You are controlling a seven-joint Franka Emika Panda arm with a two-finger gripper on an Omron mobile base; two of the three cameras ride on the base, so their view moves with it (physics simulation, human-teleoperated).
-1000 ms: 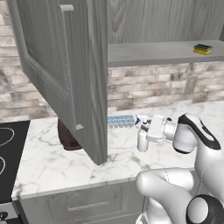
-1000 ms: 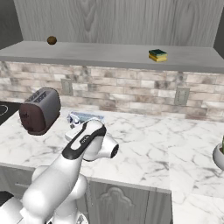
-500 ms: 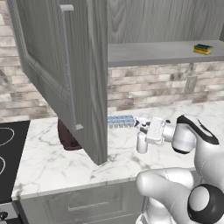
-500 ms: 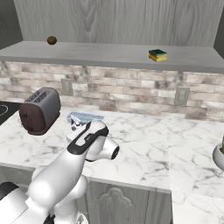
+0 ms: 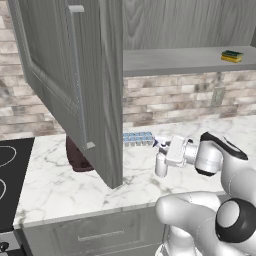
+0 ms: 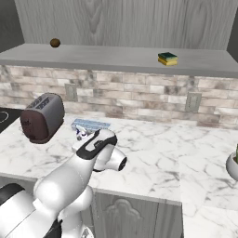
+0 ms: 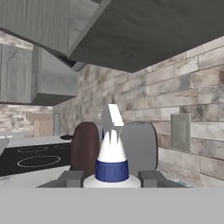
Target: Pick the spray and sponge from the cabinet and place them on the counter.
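A: While the spray (image 5: 160, 165) is hanging upright just above the counter (image 5: 60, 185), what is gripping it?

B: The gripper (image 5: 165, 156) is clenching it. In the hand view the bottle's white trigger head (image 7: 112, 127) and blue collar are sitting right between the two dark fingertips (image 7: 70, 178), so the jaws are grasping the spray. Whether its base is touching the marble or floating a little over it, I cannot tell.

A: What is lying next to it?

B: A pale blue ice-cube tray (image 5: 138, 138) is resting on the counter just behind the bottle, toward the brick backsplash (image 5: 175, 97). In the right base view the arm's elbow is covering most of the bottle, and the tray (image 6: 90, 124) is peeking out beyond it.

A: And the sponge?

B: The sponge (image 6: 168, 59) is sitting on the cabinet (image 5: 80, 75) shelf, well above and to the right of the gripper, yellow with the green layer on top. A small brown round thing (image 6: 55, 42) is lying at the far left end of the same shelf.

A: Anything further out?

B: The cabinet door is standing open, its bar handle (image 5: 79, 75) facing the left base camera. A toaster (image 6: 42, 117) is standing on the counter to the left, and the black stovetop (image 5: 11, 180) is lying beyond it.
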